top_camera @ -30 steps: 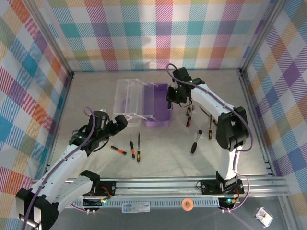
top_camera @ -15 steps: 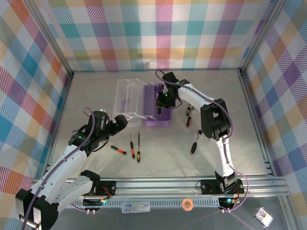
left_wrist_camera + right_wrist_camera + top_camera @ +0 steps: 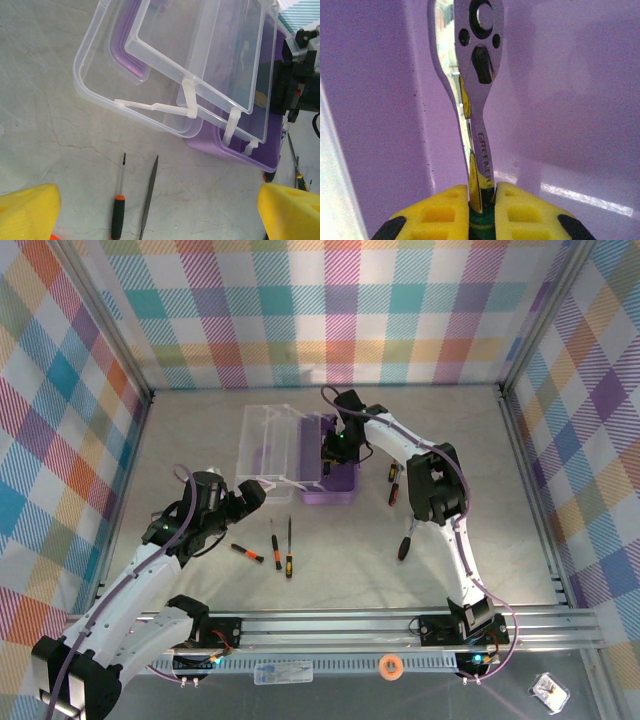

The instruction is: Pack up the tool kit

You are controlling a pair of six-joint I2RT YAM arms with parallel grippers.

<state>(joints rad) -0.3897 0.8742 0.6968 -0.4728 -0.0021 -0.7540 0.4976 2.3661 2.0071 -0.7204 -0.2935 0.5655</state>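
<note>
Over on the left, the left gripper (image 3: 246, 496) hangs well above the table (image 3: 185, 440) with its jaws spread about as wide as they go and nothing between them. On its wrist cam the two yellow pads (image 3: 27, 210) sit way out at the bottom corners. Lying on the table between those pads, untouched, are a small screwdriver (image 3: 118, 220) with an orange and black handle and a thin dark tool (image 3: 149, 197) right next to it, looks like a file but can't say for sure.

Just ahead of that gripper is the clear lid (image 3: 268, 445), flipped all the way open and lying flat, its handle on the side nearest the gripper. The purple case (image 3: 330, 480) it's hinged to sits right of the lid.

The right gripper (image 3: 335, 445) is dipped down into the case, clamped tight on the green grip of a chrome ratchet wrench (image 3: 475, 75). The wrench head sticks straight out past the fingers, close to the purple wall; can't tell if it's touching anything.

Off to that gripper's right, a couple more screwdrivers (image 3: 393, 480) lie loose on the table, with a black-handled tool (image 3: 405, 540) a bit closer to the arm bases
</note>
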